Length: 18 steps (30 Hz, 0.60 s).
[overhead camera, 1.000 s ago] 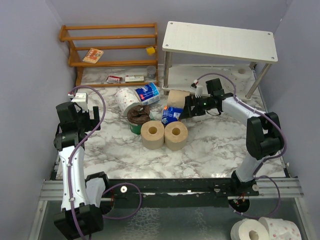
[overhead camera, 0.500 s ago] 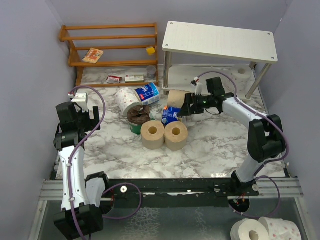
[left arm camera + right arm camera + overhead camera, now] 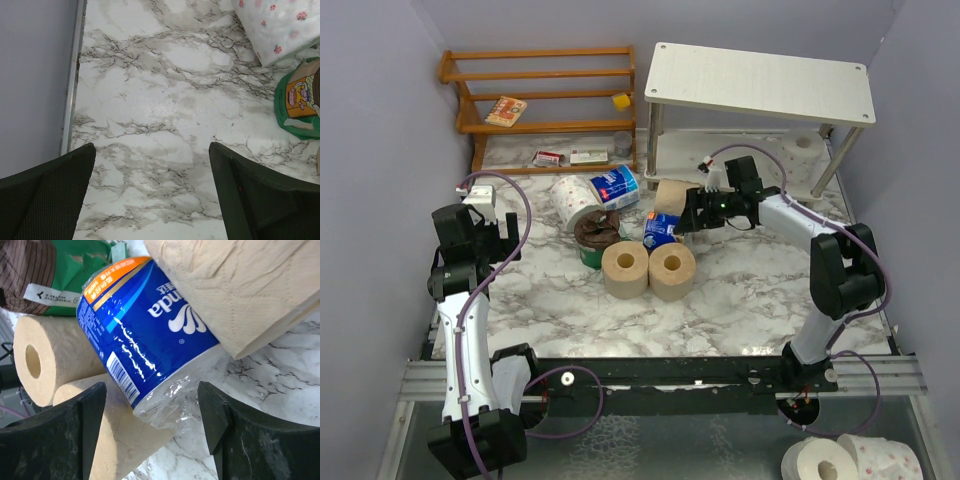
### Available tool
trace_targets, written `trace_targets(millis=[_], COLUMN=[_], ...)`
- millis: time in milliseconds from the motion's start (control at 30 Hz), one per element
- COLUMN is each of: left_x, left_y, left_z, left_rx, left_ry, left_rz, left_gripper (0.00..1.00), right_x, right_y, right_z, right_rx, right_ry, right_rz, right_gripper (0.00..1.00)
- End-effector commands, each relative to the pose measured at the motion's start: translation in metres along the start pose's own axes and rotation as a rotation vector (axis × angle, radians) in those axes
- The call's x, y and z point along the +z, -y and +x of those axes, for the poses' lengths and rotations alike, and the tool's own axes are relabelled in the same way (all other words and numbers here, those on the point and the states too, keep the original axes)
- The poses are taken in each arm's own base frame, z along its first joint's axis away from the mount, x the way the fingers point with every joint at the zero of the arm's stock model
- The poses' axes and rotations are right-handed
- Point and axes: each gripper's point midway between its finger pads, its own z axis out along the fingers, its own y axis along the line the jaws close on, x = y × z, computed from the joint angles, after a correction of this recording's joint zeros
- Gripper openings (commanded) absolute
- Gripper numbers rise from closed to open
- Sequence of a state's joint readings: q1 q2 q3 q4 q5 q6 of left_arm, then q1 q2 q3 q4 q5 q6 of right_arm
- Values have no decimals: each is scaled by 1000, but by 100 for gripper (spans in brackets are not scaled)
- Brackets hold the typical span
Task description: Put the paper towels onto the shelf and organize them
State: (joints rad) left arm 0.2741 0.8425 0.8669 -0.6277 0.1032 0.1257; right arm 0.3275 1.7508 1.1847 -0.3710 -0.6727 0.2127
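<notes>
The white shelf stands at the back right. Two tan rolls stand side by side mid-table. A blue-wrapped roll lies behind them, against a third tan roll. My right gripper is open at the blue roll's end. In the right wrist view its jaws flank the crinkled end of the blue roll, under the tan roll. A second blue roll and a pink-dotted white roll lie further left. My left gripper is open over bare marble.
A wooden slatted rack with small items stands at the back left. A green and brown snack bag lies between the rolls, and shows in the left wrist view. Two white rolls lie below the table's near right corner.
My right gripper has moved a little to the left, closer onto the blue roll. The left arm has not moved.
</notes>
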Motion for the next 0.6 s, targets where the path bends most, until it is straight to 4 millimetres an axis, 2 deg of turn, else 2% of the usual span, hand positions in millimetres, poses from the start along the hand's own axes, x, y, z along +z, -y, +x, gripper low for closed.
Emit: trace_targets(millis=[0, 33, 133, 267, 567], left_x=[0, 0, 0, 1, 1], left_y=[-3, -4, -4, -4, -3], left_z=[-2, -1, -2, -2, -1], left_rx=[-9, -10, -10, -10, -10], left_ry=[20, 18, 19, 17, 15], left_rz=[-18, -18, -19, -18, -17], left_gripper=[99, 99, 99, 99, 99], right_x=[4, 6, 10, 10, 18], right_y=[8, 6, 7, 5, 8], right_z=[-16, -16, -16, -22, -14], right_rx=[-35, -31, -16, -16, 7], right_ry=[69, 73, 72, 89, 68], right_rz=[49, 33, 22, 13, -3], right_gripper=[69, 65, 63, 62, 60])
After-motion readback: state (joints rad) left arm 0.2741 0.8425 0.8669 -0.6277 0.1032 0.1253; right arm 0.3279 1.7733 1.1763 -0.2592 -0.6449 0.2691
